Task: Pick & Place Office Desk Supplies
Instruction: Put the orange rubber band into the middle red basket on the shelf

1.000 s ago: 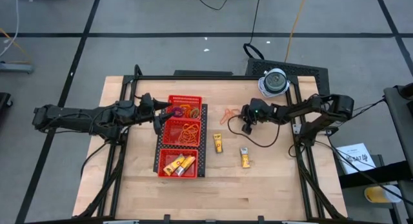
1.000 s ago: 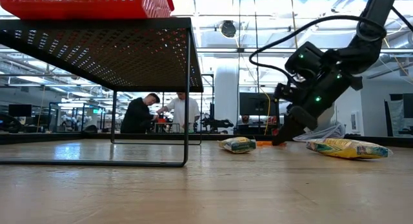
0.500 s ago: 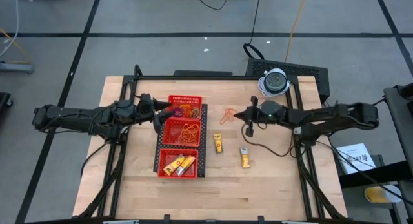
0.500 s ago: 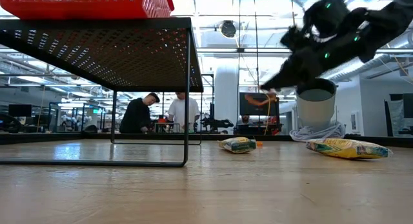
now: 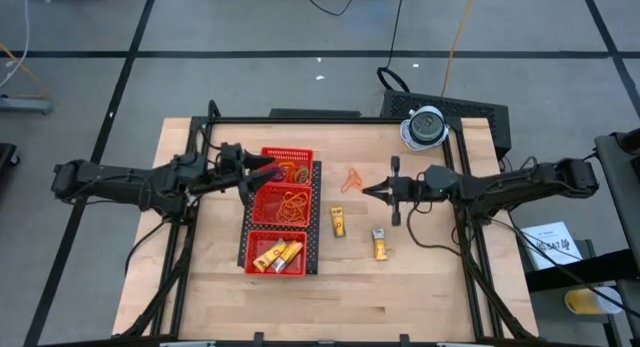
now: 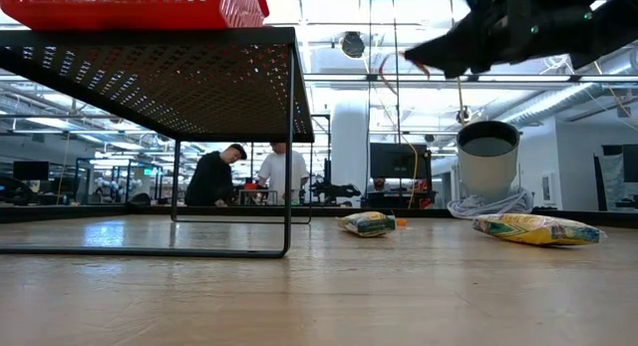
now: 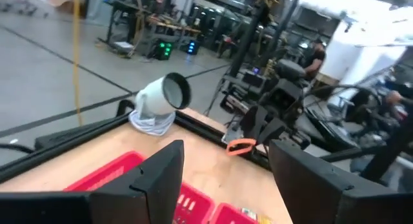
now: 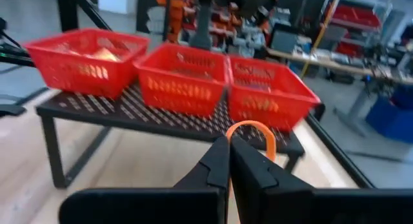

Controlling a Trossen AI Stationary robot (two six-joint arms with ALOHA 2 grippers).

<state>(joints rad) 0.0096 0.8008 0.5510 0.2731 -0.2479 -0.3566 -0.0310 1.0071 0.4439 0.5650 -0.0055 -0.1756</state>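
Observation:
My right gripper is shut on a thin orange rubber band, high above the table, to the right of the red mesh tray. It also shows at the top of the low view. More orange band lies flat on the wood beyond it. Two short yellow sticks lie on the table. The tray's compartments hold coloured rings, orange bands and yellow sticks. My left gripper is open and empty at the tray's far left. My right gripper pinches the orange rubber band between its two fingertips. The fingers lie about level and point toward the table's left. A loop of the band sticks out past the fingertips, lifted clear of the table.
The tray stands on a black perforated stand. A white-grey dome-like object sits at the far right corner. Bare wood lies toward the near edge. People stand in the room beyond the table.
My right gripper has risen from the table beside the orange bands, tipped from pointing down to about level, and carried one orange band up clear of the wood. It has drifted a little toward the near edge. The rest of the orange band stays on the table.

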